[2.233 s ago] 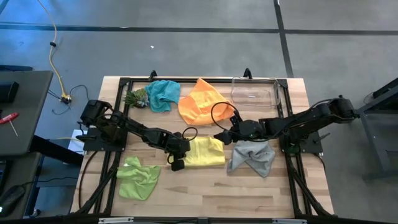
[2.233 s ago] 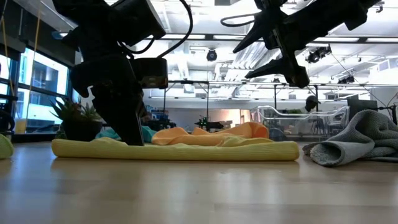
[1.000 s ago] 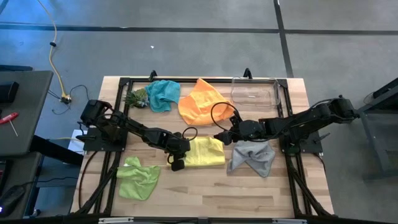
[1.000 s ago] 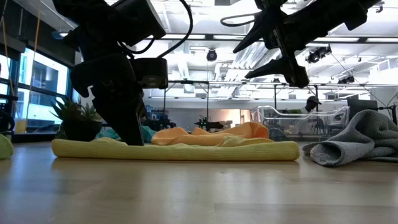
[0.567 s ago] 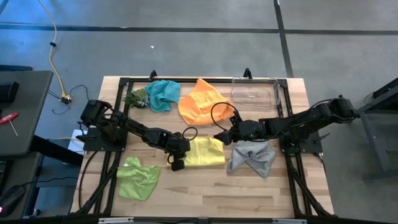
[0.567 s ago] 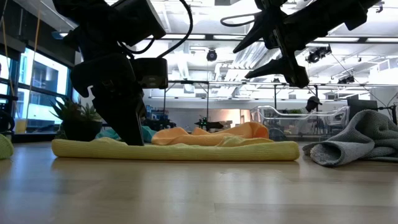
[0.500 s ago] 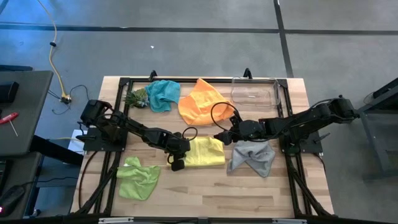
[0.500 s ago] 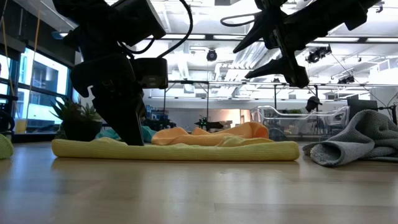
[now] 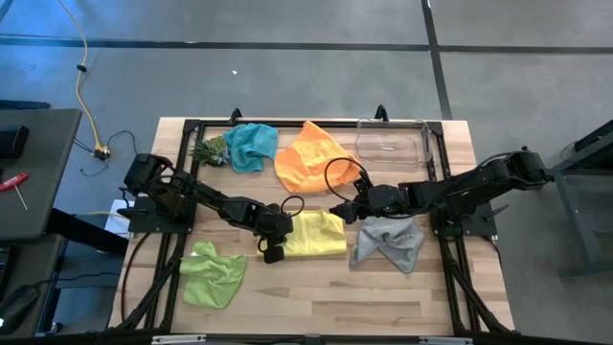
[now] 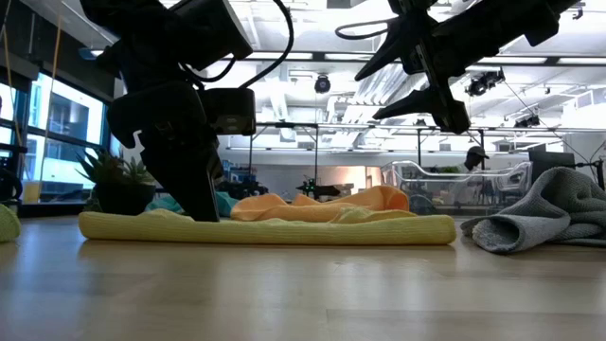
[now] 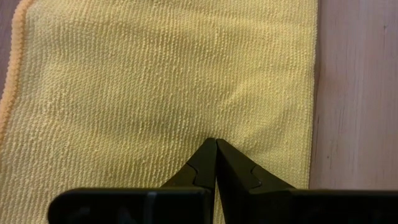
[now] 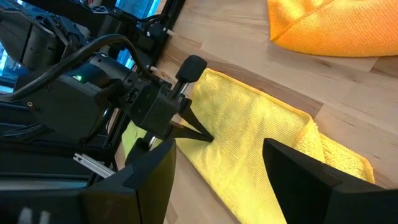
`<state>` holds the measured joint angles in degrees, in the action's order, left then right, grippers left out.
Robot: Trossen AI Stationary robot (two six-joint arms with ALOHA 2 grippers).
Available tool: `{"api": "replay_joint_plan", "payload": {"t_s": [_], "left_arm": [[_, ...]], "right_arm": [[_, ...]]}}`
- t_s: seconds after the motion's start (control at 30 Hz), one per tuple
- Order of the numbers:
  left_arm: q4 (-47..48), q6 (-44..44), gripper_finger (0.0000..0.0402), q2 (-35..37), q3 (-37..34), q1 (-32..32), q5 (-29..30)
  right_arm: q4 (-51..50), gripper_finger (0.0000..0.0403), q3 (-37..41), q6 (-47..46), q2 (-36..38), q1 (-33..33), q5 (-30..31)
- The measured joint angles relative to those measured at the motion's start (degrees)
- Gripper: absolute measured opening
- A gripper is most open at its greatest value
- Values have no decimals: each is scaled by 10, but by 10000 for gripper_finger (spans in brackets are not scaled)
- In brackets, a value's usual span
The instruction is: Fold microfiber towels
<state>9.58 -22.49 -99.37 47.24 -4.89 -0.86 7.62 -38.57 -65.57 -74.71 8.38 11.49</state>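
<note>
Nothing had moved since the earlier frames; both arms held the same poses. The left gripper [image 9: 280, 230], fingers pressed together, rested its tips on the folded yellow towel [image 9: 316, 234] at mid-table. The right gripper [image 9: 339, 213], fingers spread, hovered above that towel's far right corner, gripping nothing. The grey towel [image 9: 389, 241] lay crumpled just beside it, the lime green towel [image 9: 213, 273] near the front left, the teal towel [image 9: 251, 146] and orange towel [image 9: 308, 153] at the back. The clear plastic bin [image 9: 393, 140] at the back right held no towel.

No text, label, brand, number or sign can be read anywhere in these views, on anything at all.
</note>
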Motion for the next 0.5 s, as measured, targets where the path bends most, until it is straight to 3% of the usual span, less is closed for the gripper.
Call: {"api": "replay_joint_plan", "payload": {"t_s": [0.5], "left_arm": [[0, 0, 0, 0, 0, 0, 0]], "right_arm": [[0, 234, 0, 0, 0, 0, -5]]}}
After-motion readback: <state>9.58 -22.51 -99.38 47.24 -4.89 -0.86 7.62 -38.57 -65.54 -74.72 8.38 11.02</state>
